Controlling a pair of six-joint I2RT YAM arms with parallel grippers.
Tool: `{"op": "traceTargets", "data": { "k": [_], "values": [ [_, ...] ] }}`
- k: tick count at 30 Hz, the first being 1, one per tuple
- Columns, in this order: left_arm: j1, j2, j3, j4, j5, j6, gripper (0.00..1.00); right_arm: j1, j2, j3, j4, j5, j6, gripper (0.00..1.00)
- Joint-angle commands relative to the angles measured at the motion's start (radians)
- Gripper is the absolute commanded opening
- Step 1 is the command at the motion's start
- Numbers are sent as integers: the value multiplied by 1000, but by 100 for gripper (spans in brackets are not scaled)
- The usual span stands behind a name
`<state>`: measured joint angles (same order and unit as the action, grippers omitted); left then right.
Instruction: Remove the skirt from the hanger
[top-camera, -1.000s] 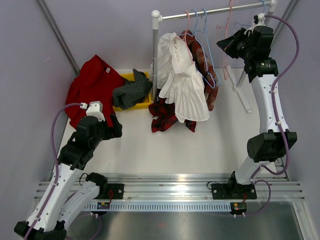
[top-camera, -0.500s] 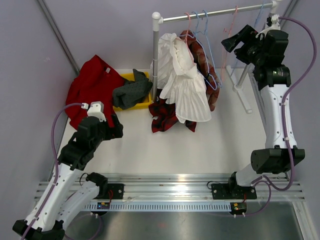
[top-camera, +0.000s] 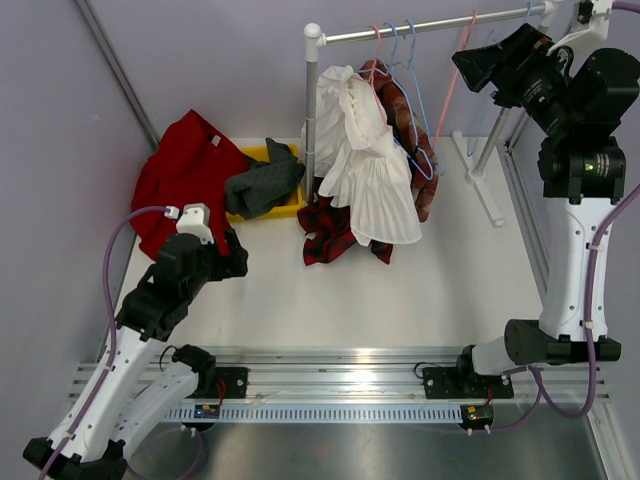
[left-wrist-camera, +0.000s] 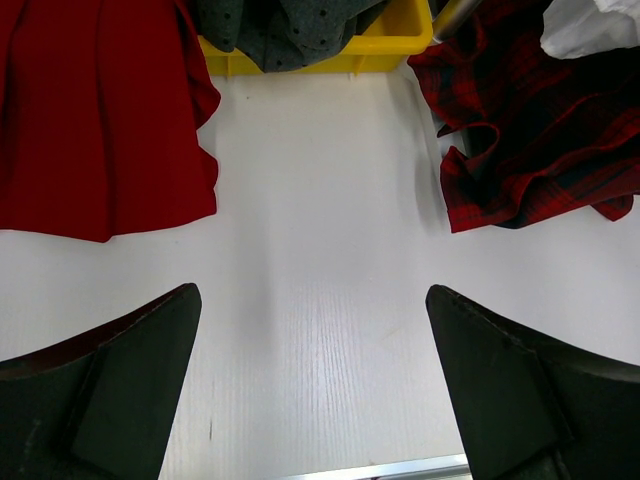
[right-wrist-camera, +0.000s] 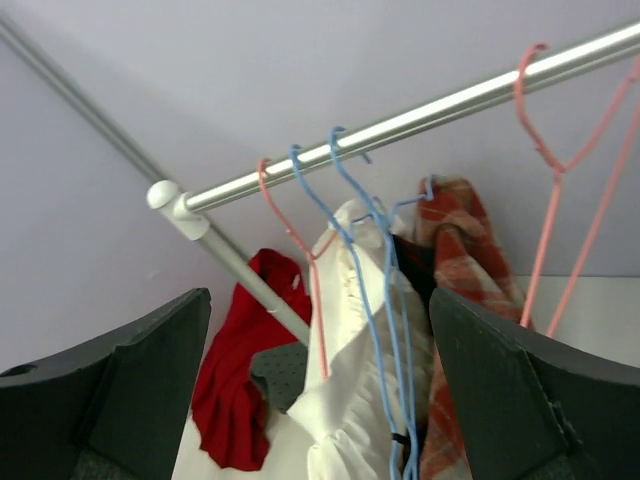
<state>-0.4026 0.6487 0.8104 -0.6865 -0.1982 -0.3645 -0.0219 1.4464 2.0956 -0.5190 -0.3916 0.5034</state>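
Two claws, both spread wide, neither holding anything.

Left claw (left-wrist-camera: 312, 290) hangs low over the worktop (left-wrist-camera: 320, 220). Its fingers (left-wrist-camera: 130, 370) stand far apart, and we see only white surface between them. Ahead and to its left lies a red cloth (left-wrist-camera: 90, 110). Ahead and to its right, the hem of a plaid cloth (left-wrist-camera: 540, 140) pools on the worktop. Between the two, at the far edge, sits a yellow bin (left-wrist-camera: 395, 45) with a grey cloth (left-wrist-camera: 290, 20) slumped in it.

Right claw (right-wrist-camera: 318, 297) is raised high, about level with the rail (right-wrist-camera: 440, 108). It faces the rail from the right and is close to it.

The skirt (top-camera: 375, 175), white and pleated, hangs off the rail near the left post (top-camera: 311, 90) and drapes over the plaid cloth behind it. Its top is bunched around the pink hanger beside the blue hangers (right-wrist-camera: 385, 300) hooked on the rail. In the right wrist view that pink hanger (right-wrist-camera: 318, 330) hooks on just left of the blue ones. A second pink one (right-wrist-camera: 542, 250) hangs further right along the rail. The skirt touches neither claw.
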Motion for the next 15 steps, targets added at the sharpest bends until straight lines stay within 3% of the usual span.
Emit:
{"op": "traceTargets", "data": {
  "k": [1,5,6,10,15],
  "values": [
    [-11,-15,1,35,-12,-4,99,2,66,41,73,-180,60,97],
    [-25,-24,1,39,-6,-1,99,17,137,113,32,-217,57,95],
    [-31,-27,1,33,-21,-5,99,67,188,195,-66,-143,-1,93],
    [-38,-26,0,33,-23,-5,99,123,265,293,-191,-27,-91,92],
    [-38,-26,1,31,-27,-4,99,139,275,233,-202,40,-129,84]
  ]
}}
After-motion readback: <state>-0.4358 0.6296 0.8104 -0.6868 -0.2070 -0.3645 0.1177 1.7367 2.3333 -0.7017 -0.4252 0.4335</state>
